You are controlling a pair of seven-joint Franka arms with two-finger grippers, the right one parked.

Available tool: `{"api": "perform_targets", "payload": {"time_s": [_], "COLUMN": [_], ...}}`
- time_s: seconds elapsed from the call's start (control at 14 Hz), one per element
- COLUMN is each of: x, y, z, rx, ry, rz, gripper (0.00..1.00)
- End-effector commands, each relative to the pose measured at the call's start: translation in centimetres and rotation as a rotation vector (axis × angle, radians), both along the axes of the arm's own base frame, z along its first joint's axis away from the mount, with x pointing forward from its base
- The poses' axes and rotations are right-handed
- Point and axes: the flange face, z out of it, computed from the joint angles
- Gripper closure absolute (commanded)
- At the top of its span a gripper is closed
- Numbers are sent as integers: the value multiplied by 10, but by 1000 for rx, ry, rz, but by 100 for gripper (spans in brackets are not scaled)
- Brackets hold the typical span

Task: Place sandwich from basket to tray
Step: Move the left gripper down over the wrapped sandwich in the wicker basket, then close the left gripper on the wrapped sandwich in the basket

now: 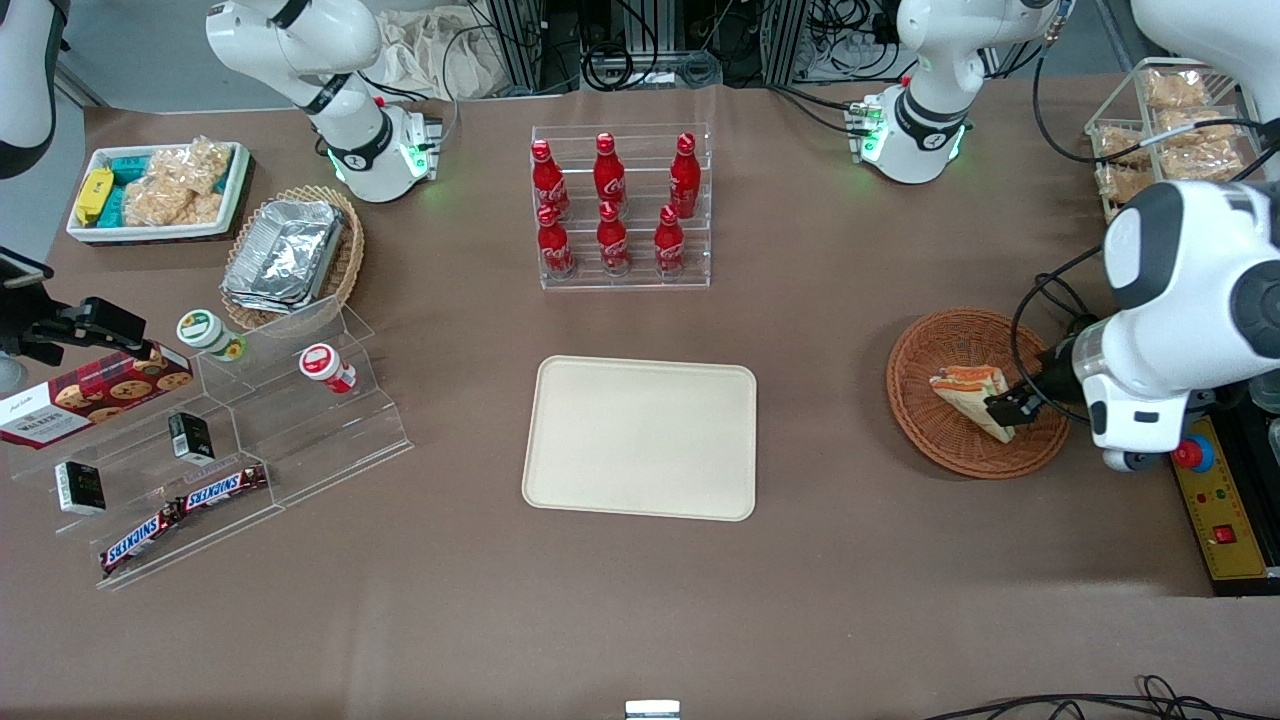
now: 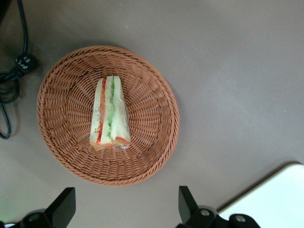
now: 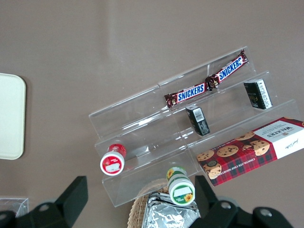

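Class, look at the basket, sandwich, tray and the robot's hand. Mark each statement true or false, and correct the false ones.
1. The sandwich lies in the basket. True.
2. The tray holds a bottle. False: nothing rests on it.
3. The hand grips the sandwich. False: it hovers open above the basket, apart from the sandwich.
4. The basket sits toward the working arm's end of the table from the tray. True.

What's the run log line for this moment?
stage: pre-grasp | gripper: open, above basket | sandwich: in basket, ungrasped | tray: bare
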Motion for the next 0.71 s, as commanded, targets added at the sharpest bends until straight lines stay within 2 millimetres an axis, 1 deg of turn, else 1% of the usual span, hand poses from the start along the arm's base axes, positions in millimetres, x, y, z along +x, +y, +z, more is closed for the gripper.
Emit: {"api": "perform_targets", "payload": {"time_s": [0.0,0.07,0.36,0.43,0.64], "x": [-19,-25,-44,-46,-54], "y": [6,6,8,16,27], "z": [-13,-19,-53,-61,-86], "rx": [23,26,34,34,29], "ry": [-14,-22,-19,-26,-35], "rz": [35,47,73,87,116], "gripper": [2,2,2,2,2]}}
